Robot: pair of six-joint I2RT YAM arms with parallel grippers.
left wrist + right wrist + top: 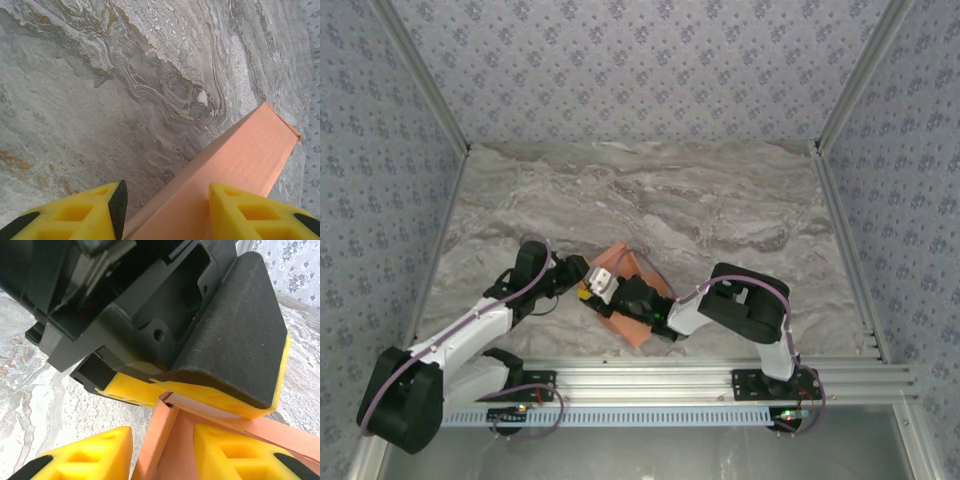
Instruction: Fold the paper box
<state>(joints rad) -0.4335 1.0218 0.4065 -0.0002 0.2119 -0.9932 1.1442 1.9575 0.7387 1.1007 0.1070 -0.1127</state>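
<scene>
Starting from the near rail: both arms reach in and meet over the near part of the grey marbled table, right on the salmon-orange thin-card paper box. It sits between the two wrists, a bit left of centre, and its nearest panel pokes out toward the rail.

The right tool has its yellow fingers on either side of one upright wall of the card, jaws partly apart. I can't tell if it's really pinching that wall or just bracketing it.

The left tool is nose to nose with it. The card fills the gap between its two fingers, so it might be a grip, but I can't say for sure.

Just past those fingers a wall stands up and runs off to a crisp squared corner, so at least one side and one corner are formed.

My read is roughly midway. Some walls are up, but the paper box looks open on top, and I see no closed lid or tucked tabs yet.
</scene>
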